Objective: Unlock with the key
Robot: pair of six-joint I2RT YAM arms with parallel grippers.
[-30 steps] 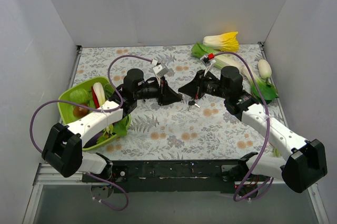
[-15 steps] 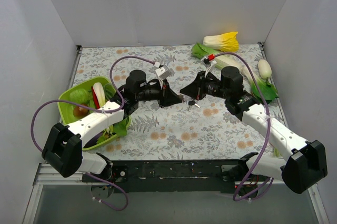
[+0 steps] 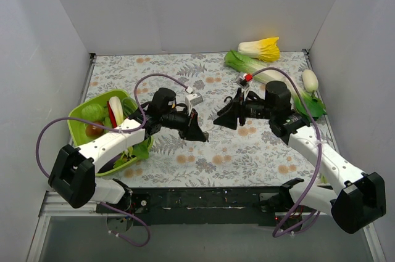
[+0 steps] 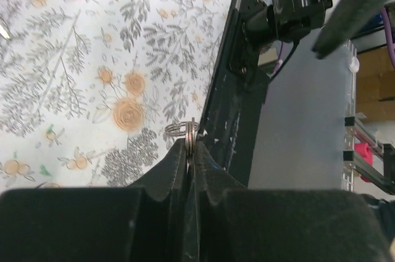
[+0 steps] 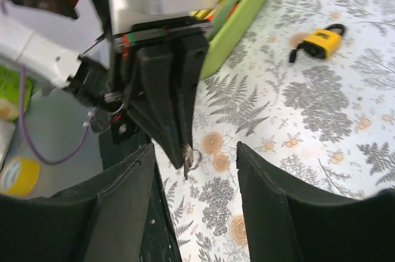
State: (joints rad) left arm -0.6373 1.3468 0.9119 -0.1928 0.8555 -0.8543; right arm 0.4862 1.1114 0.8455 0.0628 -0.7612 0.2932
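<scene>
My left gripper (image 3: 199, 132) is shut on the key (image 5: 192, 158). A silver ring and a thin blade stick out of its tips, and the rest is hidden between the fingers. In the left wrist view the ring (image 4: 184, 130) pokes up from the shut left gripper (image 4: 190, 146) over the table's near edge. My right gripper (image 3: 223, 117) faces it from the right, a short way off. It is open, and in its own view the right gripper (image 5: 194, 149) frames the key without touching it. A yellow padlock (image 5: 321, 42) lies on the cloth beyond.
A green basket (image 3: 74, 117) of vegetables stands at the left, and its rim (image 5: 247, 3) runs close behind the left gripper. A cabbage (image 3: 259, 47), leafy greens and a white radish (image 3: 310, 80) lie at the back right. The black base rail (image 4: 247, 89) borders the near edge.
The right gripper has opened and drawn back to the right, letting go of the key. The left gripper, shut on the key, has carried it toward the near edge.
</scene>
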